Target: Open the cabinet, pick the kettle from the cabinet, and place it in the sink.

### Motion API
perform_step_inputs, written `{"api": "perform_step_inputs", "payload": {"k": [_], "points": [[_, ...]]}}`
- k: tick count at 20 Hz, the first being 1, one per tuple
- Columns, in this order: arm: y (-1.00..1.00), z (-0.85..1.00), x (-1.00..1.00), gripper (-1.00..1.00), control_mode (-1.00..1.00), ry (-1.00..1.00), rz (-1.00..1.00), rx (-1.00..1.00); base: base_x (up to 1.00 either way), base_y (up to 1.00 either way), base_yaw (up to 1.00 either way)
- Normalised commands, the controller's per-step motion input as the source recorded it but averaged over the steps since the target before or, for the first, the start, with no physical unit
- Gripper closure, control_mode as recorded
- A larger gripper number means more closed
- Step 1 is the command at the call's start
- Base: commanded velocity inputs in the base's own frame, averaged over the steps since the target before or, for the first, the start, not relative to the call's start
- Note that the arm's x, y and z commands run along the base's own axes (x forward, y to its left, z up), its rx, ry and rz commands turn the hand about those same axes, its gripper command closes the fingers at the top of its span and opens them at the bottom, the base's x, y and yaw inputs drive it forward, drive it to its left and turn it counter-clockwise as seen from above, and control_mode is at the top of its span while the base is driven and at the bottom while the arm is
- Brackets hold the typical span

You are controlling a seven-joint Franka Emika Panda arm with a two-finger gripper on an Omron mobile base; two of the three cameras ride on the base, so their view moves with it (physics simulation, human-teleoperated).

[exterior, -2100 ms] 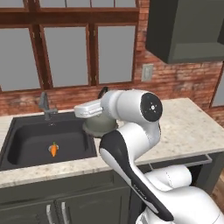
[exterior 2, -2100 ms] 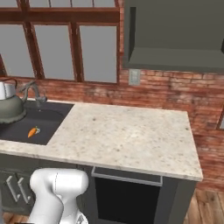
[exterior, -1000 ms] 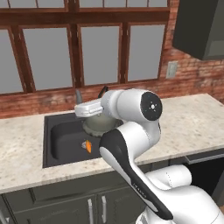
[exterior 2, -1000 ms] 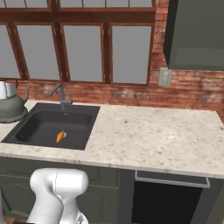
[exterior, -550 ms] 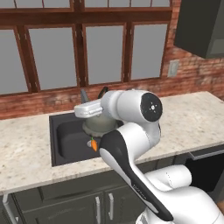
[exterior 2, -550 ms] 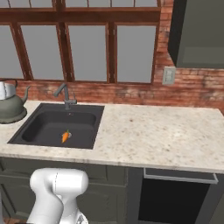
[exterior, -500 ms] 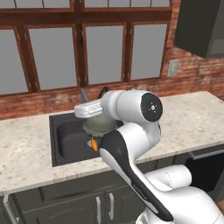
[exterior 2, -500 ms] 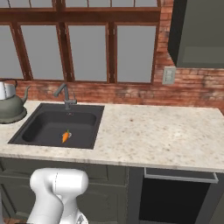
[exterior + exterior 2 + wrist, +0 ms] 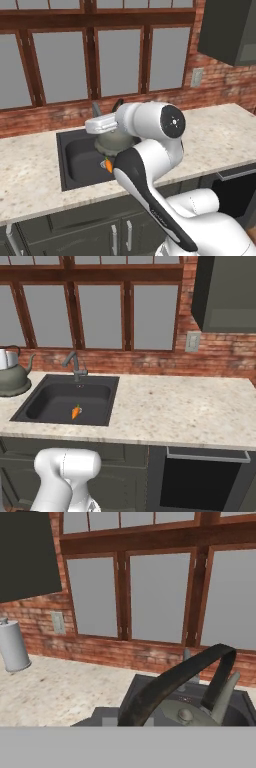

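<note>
The white Franka Panda arm carried the dull grey metal kettle in the air above the dark charcoal sink, its gripper clamped shut on the kettle's thin dark arched handle. In the left base view the kettle hung below the white hand, over the right half of the basin, with a small orange carrot showing just beneath it on the sink floor. The right base view caught the same kettle at the far left edge of the picture, to the left of the sink and its grey metal faucet, while the carrot lay near the middle of the basin floor. From the hand view, the handle arched across the lower centre, above the kettle's lid knob and beside the short spout. A grey cylinder showed at the left of that view, to the left of a wall outlet on the red brick. The dark grey-green wall cabinet hung at the upper right of both base views; whether its door stood open could not be told. 4 tall windows in brown wooden frames ran along the wall behind the sink.
</note>
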Motion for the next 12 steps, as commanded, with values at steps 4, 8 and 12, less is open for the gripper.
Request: {"api": "perform_step_inputs", "payload": {"k": [4,8,12], "points": [[0.0,0.0,0.0,1.0,1.0,0.0,0.0,0.0,0.0,0.0,0.0],[0.0,0.0,0.0,1.0,1.0,0.0,0.0,0.0,0.0,0.0,0.0],[0.0,0.0,0.0,1.0,1.0,0.0,0.0,0.0,0.0,0.0,0.0]]}}
